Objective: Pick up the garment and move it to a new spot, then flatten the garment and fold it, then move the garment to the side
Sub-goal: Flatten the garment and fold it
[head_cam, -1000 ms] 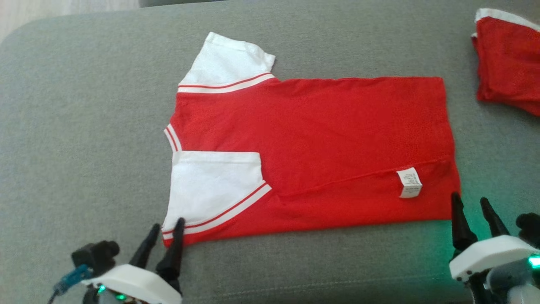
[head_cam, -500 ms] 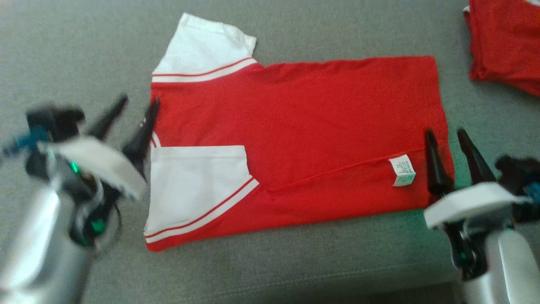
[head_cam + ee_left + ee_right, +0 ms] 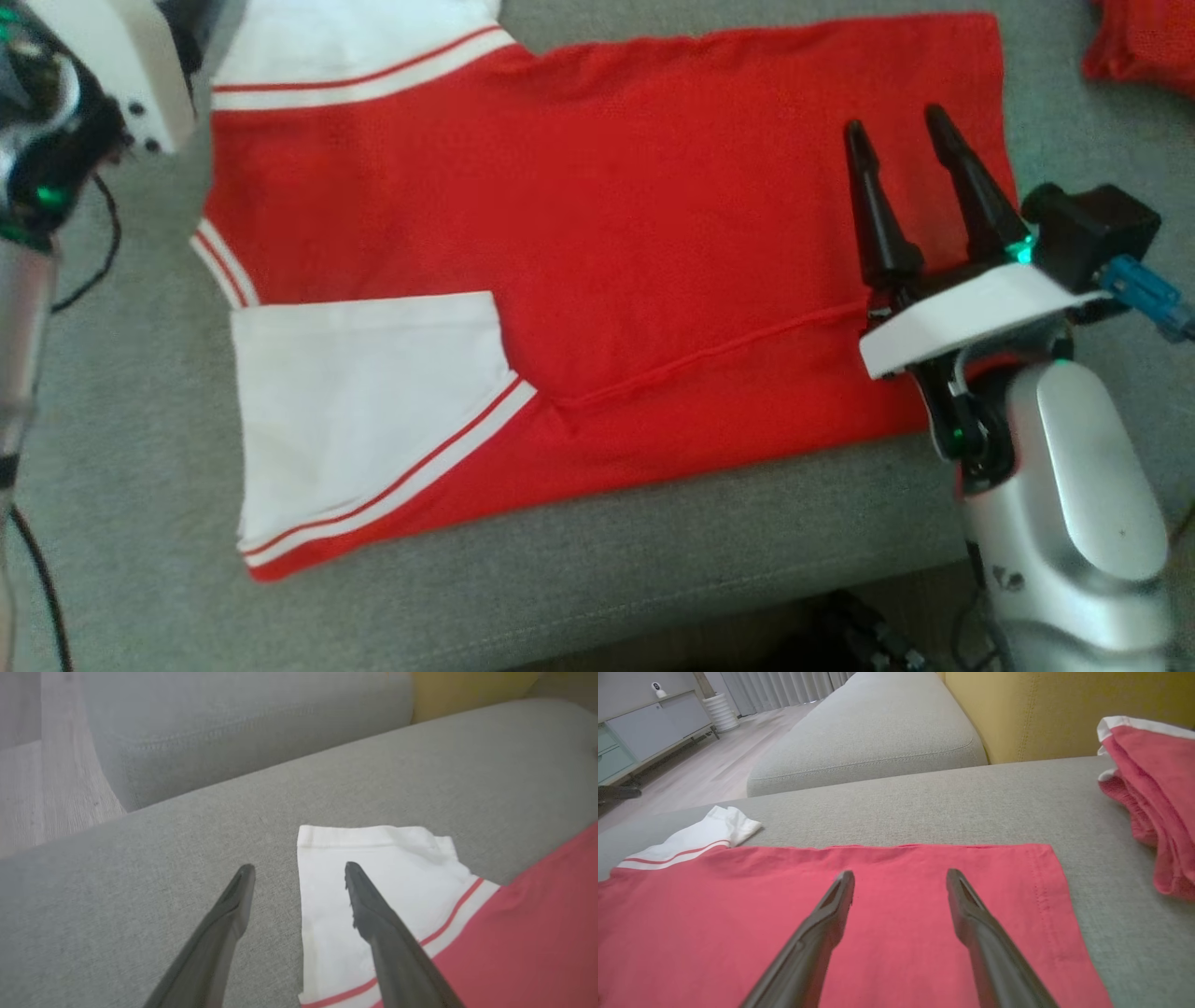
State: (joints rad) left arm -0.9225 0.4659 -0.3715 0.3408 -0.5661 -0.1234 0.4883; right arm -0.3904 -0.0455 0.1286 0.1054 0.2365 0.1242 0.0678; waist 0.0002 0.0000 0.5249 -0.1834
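The garment (image 3: 653,215) is a red shirt with white sleeves, lying flat on the grey sofa cushion (image 3: 653,597). Its near long edge is folded up, with the near white sleeve (image 3: 355,401) lying on top. My right gripper (image 3: 894,123) hovers open over the hem end; in the right wrist view the right gripper (image 3: 900,873) has red cloth (image 3: 896,933) under both fingers. My left gripper (image 3: 299,867) is open at the far white sleeve (image 3: 387,858), one finger over the sleeve, the other over bare cushion. Neither gripper holds anything.
A second red and white garment (image 3: 1153,793) lies bunched on the cushion to the right of the hem. A yellow backrest (image 3: 1041,709) rises behind it. Another grey cushion (image 3: 878,732) sits farther off, with wood floor (image 3: 42,793) beyond the left end.
The head camera has tipped down and closer. Both arms have reached forward over the shirt, the left to the far sleeve, the right over the hem end. Both stay open.
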